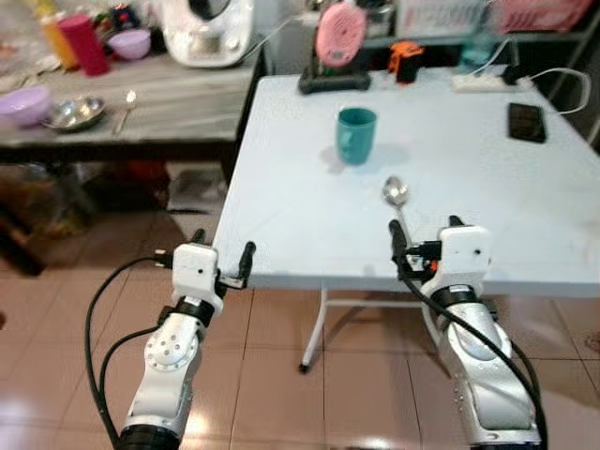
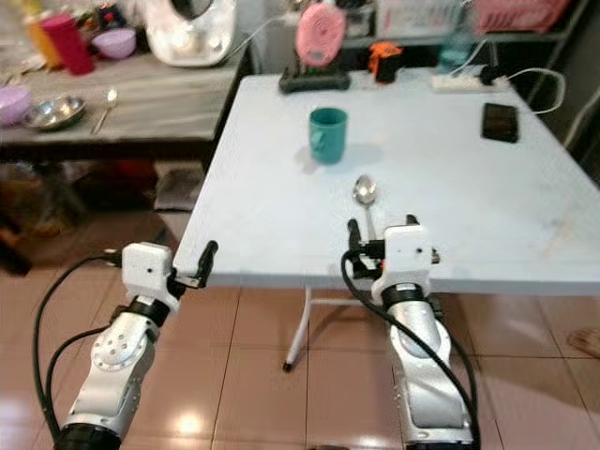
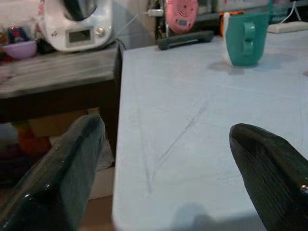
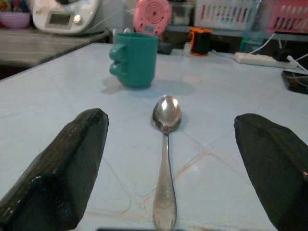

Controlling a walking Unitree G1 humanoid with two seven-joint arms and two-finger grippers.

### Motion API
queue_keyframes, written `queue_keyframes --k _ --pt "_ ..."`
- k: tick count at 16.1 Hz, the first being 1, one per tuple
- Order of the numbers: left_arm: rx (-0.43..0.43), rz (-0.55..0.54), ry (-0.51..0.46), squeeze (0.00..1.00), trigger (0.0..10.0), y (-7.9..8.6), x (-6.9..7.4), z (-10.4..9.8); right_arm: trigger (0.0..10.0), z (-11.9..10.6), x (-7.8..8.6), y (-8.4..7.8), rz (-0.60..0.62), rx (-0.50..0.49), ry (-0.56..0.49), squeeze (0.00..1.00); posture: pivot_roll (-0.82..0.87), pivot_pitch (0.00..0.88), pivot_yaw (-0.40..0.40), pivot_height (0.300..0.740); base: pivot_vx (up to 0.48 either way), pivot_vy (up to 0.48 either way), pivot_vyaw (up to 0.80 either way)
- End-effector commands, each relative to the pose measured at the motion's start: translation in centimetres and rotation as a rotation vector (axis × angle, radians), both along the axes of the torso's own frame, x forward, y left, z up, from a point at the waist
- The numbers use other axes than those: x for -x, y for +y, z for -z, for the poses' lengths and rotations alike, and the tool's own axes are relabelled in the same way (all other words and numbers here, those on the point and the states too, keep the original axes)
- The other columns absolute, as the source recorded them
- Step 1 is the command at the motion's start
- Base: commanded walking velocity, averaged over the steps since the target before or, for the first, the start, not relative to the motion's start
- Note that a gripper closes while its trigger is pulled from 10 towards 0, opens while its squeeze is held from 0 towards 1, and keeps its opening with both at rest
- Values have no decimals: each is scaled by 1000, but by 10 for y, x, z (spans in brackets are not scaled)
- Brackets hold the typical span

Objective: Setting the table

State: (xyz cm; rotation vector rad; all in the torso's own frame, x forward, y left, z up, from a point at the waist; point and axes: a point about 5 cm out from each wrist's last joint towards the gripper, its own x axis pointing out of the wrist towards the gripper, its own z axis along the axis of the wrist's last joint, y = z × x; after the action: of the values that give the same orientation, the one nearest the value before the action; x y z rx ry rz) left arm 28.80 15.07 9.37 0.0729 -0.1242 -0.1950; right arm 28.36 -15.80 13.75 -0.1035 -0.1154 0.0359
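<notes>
Both claws gape wide and empty at the table's (image 1: 309, 253) near edge, the right claw (image 1: 424, 228) straddling the spoon (image 1: 396, 195), the left claw (image 1: 223, 251) at its corner.

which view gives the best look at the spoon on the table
The right wrist view: the spoon lies close up between the open fingers of the right gripper, bowl toward the green mug. Both eye views show it small, in front of that gripper. In the left wrist view I cannot make it out.
</notes>
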Motion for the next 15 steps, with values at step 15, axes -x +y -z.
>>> queue_keyframes --k 15 --pt "-32 32 -13 0 10000 4 12 -8 10000 6 0 1 -2 -6 5 0 -212 115 55 740 0 -19 -96"
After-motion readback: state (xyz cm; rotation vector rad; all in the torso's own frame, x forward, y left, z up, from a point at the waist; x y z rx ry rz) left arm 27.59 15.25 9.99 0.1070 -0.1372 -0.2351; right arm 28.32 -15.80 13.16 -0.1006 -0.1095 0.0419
